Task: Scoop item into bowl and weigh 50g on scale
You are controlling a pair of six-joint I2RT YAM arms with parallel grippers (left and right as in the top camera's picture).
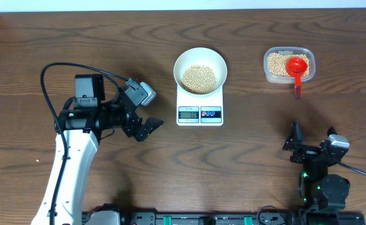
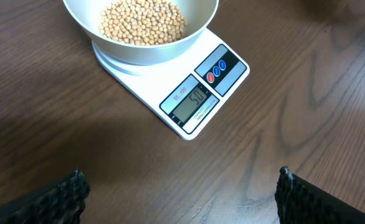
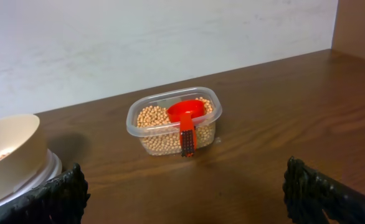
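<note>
The white bowl (image 1: 200, 67) holds a heap of beige beans (image 1: 198, 78) and stands on the white scale (image 1: 200, 110). In the left wrist view the bowl (image 2: 139, 43) sits on the scale (image 2: 198, 93), whose display reads about 50. My left gripper (image 1: 147, 127) is open and empty, left of the scale; its fingers frame bare table (image 2: 179, 193). My right gripper (image 1: 311, 144) is open and empty near the front right (image 3: 185, 193). More beans fill a clear tub (image 1: 288, 65) with a red scoop (image 1: 297, 69) resting in it.
The tub (image 3: 175, 121) with the red scoop (image 3: 186, 118) stands at the back right, near a pale wall. The bowl's edge (image 3: 11, 155) shows at the left of the right wrist view. Dark wooden table all round.
</note>
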